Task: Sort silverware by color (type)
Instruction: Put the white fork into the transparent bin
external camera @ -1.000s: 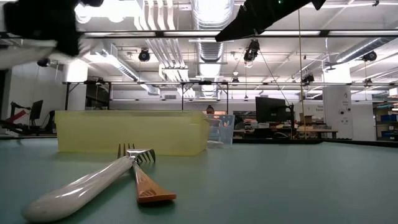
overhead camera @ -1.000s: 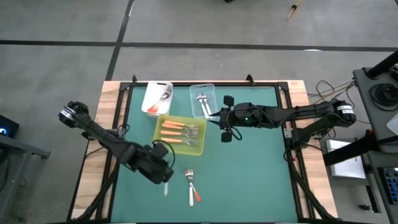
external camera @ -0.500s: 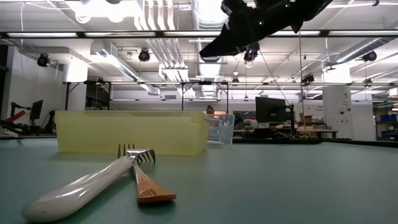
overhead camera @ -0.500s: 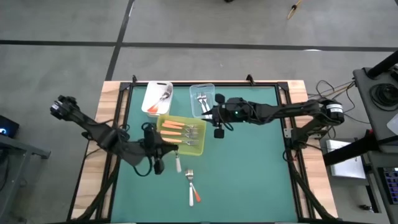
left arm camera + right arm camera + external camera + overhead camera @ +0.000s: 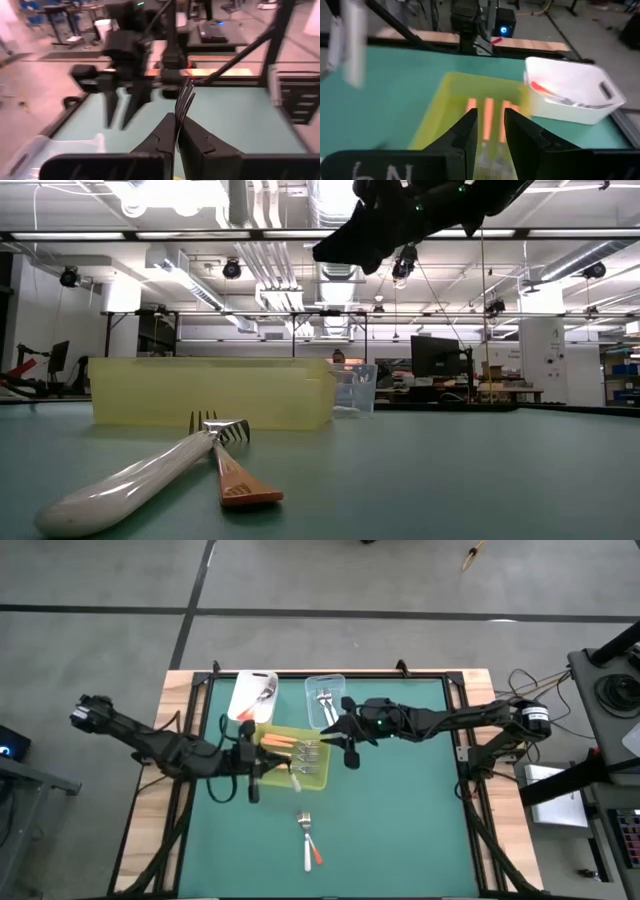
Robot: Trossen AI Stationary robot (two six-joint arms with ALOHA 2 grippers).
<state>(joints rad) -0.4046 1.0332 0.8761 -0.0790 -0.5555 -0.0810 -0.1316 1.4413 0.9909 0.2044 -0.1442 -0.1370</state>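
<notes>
You have the tray (image 5: pixel 318 778) near the table's (image 5: pixel 400 820) middle, holding several forks (image 5: pixel 290 744); behind it stand two tubs side by side, the left tub (image 5: pixel 243 700) and the right tub (image 5: pixel 334 686), each with utensils inside; two forks (image 5: pixel 309 840) lie crossed on the table in front of the tray, well apart from it.

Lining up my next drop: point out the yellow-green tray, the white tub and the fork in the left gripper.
yellow-green tray (image 5: pixel 322 780), high view, its bare near-right rim.
white tub (image 5: pixel 587 107), right wrist view, its front wall.
fork (image 5: pixel 185 97), left wrist view, its tines above the shut left gripper (image 5: pixel 177 137).
</notes>
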